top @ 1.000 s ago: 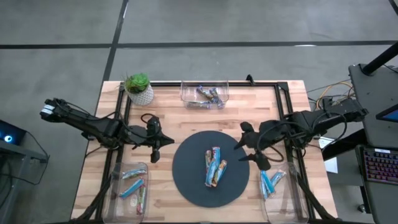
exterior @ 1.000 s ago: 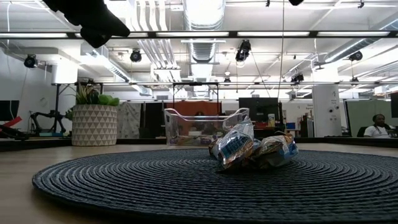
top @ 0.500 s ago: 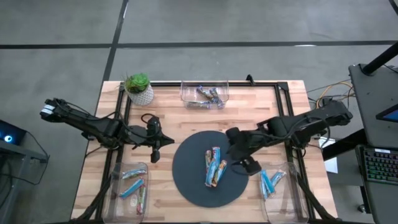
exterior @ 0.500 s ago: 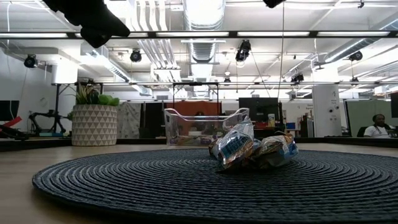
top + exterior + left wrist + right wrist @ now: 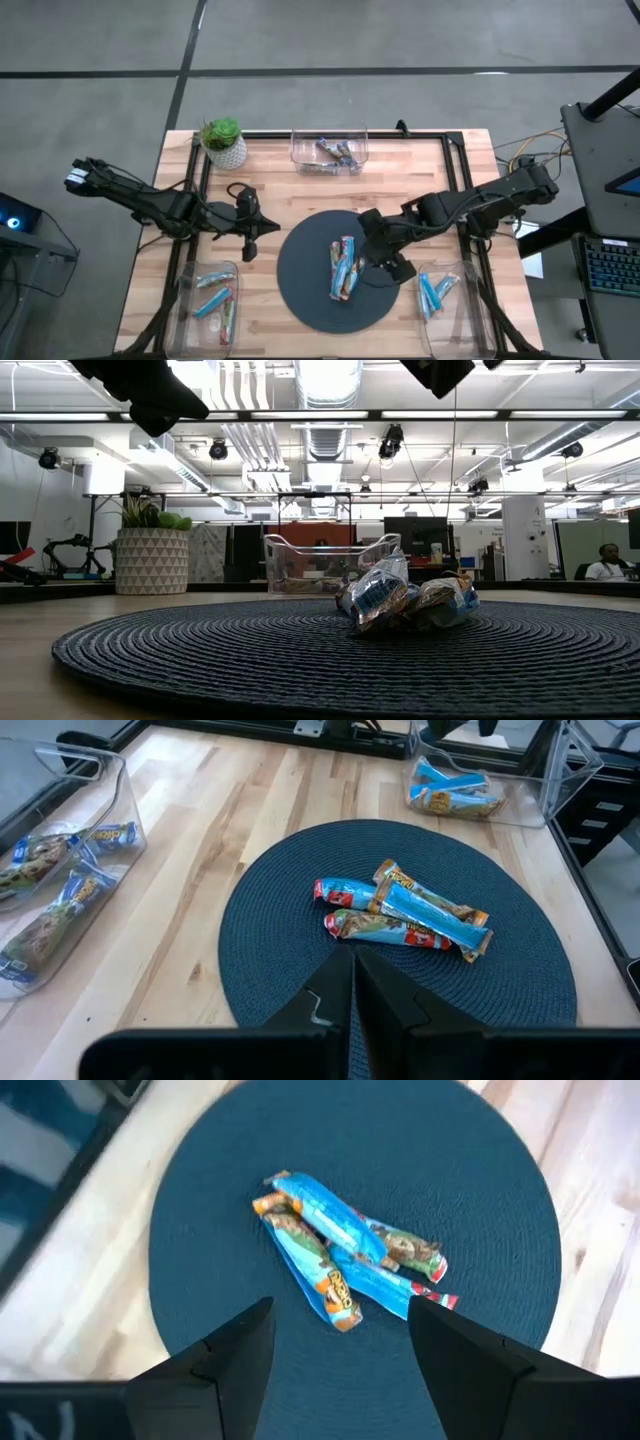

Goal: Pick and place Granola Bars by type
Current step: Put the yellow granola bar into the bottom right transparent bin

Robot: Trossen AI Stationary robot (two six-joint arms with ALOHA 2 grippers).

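Four wrapped granola bars (image 5: 343, 266), bright blue and green/red-brown, lie piled on the middle of the dark round mat (image 5: 310, 300). The same pile shows in the right wrist view (image 5: 345, 1265), the left wrist view (image 5: 400, 910) and the low view (image 5: 405, 598). My right gripper (image 5: 383, 247) hangs open above the mat, just right of the pile, and touches nothing; its fingers (image 5: 235, 1355) frame the bars from above. My left gripper (image 5: 250, 235) waits shut over the bare wood left of the mat.
A clear bin (image 5: 212, 298) at the near left holds mixed bars. A bin (image 5: 440, 293) at the near right holds blue ones, and a bin (image 5: 328, 152) at the far edge holds dark ones. A potted plant (image 5: 224, 142) stands far left. A black frame rail (image 5: 455, 180) borders the table.
My right gripper has moved from the mat's right edge, near the right bin, leftward over the mat toward the pile of bars, and has come into the top of the low view. The bars and my left arm have stayed still.
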